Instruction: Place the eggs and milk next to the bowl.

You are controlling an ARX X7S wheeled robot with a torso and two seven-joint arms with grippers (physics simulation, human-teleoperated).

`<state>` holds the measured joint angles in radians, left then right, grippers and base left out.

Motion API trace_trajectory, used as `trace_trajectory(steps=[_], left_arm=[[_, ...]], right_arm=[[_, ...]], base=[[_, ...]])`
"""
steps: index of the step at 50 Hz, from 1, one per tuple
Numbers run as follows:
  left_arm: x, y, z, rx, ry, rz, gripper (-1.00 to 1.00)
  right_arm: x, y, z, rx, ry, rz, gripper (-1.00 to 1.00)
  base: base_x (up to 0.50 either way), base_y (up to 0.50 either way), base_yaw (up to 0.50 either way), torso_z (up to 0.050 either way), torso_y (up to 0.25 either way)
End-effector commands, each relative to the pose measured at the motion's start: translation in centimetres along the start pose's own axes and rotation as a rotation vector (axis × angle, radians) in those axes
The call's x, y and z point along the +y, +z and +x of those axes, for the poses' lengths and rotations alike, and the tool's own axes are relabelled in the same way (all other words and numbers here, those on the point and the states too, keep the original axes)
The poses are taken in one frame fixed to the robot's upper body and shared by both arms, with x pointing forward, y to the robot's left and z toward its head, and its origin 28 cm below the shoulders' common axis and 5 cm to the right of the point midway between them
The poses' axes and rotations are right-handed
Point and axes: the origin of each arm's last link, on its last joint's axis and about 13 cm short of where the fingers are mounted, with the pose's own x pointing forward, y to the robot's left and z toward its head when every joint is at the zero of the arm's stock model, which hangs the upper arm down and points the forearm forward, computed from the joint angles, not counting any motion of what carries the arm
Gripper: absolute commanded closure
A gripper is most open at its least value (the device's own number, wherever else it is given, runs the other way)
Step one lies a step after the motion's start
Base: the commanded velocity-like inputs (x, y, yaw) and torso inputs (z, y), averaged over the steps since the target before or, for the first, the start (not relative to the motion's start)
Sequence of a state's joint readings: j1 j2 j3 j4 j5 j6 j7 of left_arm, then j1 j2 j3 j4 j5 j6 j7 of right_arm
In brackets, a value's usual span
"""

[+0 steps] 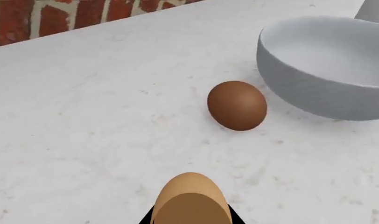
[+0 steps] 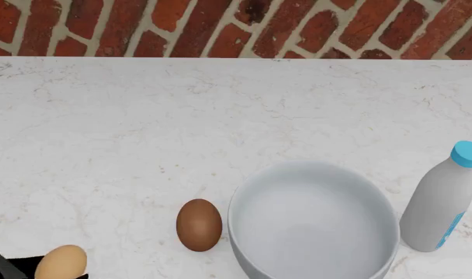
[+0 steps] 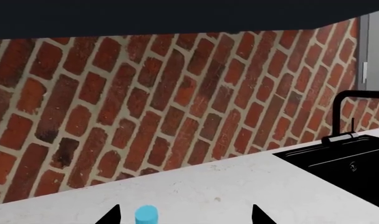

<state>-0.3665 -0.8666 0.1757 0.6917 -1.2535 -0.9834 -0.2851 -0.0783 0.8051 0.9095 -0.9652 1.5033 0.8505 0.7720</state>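
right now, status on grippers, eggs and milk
Left gripper shut on tan egg. Right gripper open short of milk bottle. Brown egg and milk beside bowl. Nothing in the way.

Right wrist view: light-blue bottle cap [image 3: 146,215] at frame edge, nearer the left of the two dark fingertips [image 3: 109,216] of the right gripper [image 3: 184,215], jaws spread wide, no contact. White marble counter [image 3: 227,186] runs to red brick wall [image 3: 146,93]. Black sink [image 3: 345,163] with black faucet [image 3: 345,114] set in counter.

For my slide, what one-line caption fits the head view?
Small brown oval egg and white plastic milk bottle flank a large white bowl on a marble counter.
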Motion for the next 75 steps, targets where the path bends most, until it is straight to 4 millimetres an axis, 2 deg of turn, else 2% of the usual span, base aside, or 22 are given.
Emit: trace_trajectory(steps=[1,16,33,75], left_arm=[[-0.8,0.4,1.2,0.019,-0.067,0.041,1.0],[-2.0,1.4,2.9,0.019,-0.159,0.089,1.0],[-3.5,1.4,4.1,0.041,-0.248,0.132,1.0],[-5.0,1.9,7.3,0.035,-0.331,0.174,1.0]], right_arm=[[-0.2,-0.2,-0.2,0.002,-0.004,0.002,-1.0],[-0.4,0.1,-0.4,-0.006,-0.013,0.002,-1.0],[-0.3,0.2,-0.4,-0.006,-0.012,0.001,-1.0],[-0.7,0.0,-0.7,-0.004,-0.02,0.005,-1.0]], base=[[0.0,0.0,0.0,0.0,0.0],[0.0,0.0,0.0,0.0,0.0],[0.0,0.0,0.0,0.0,0.0],[0.0,0.0,0.0,0.0,0.0]])
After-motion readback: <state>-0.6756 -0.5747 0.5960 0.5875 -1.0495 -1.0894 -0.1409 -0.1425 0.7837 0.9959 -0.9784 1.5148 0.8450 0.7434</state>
